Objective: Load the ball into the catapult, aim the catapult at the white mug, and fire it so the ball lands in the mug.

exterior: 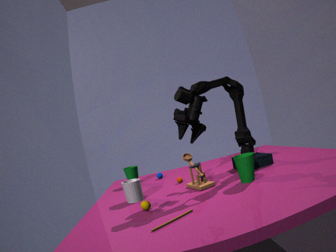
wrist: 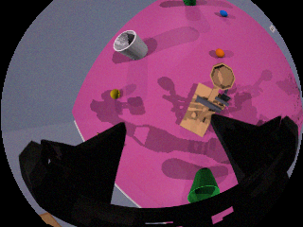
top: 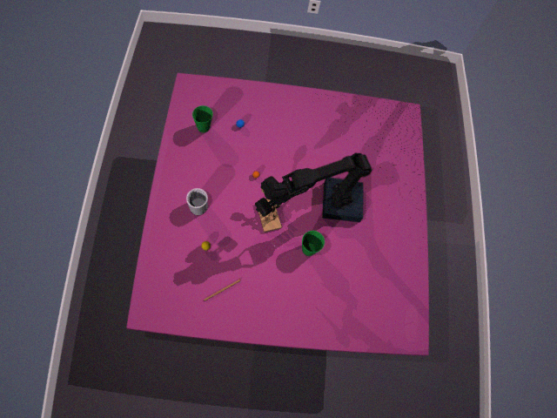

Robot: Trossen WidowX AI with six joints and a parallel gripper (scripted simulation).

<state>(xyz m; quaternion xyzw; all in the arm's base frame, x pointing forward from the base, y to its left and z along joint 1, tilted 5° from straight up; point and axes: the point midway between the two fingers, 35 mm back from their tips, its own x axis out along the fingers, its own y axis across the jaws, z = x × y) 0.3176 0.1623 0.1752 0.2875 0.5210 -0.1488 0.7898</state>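
Note:
The wooden catapult (top: 271, 224) (exterior: 200, 185) (wrist: 201, 129) stands mid-table, its arm raised and its round cup (exterior: 187, 156) (wrist: 222, 77) empty. The white mug (top: 197, 207) (exterior: 133, 191) (wrist: 138, 48) stands upright, left of the catapult in the top and exterior views. An orange ball (top: 256, 173) (exterior: 179, 179) (wrist: 220, 53) lies near the catapult's cup end. A blue ball (top: 240, 123) (exterior: 159, 175) (wrist: 223, 13) lies farther back. A yellow ball (top: 205, 246) (exterior: 145, 205) (wrist: 115, 94) lies near the mug. My gripper (exterior: 186, 140) (wrist: 170, 122) is open and empty, pointing down high above the catapult.
One green cup (top: 312, 248) (exterior: 245, 170) (wrist: 204, 180) stands near the robot's dark base (top: 342, 214) (exterior: 263, 160). Another green cup (top: 203, 122) (exterior: 131, 172) stands at the far left corner. A thin wooden stick (top: 222, 290) (exterior: 172, 220) lies toward the table's front edge.

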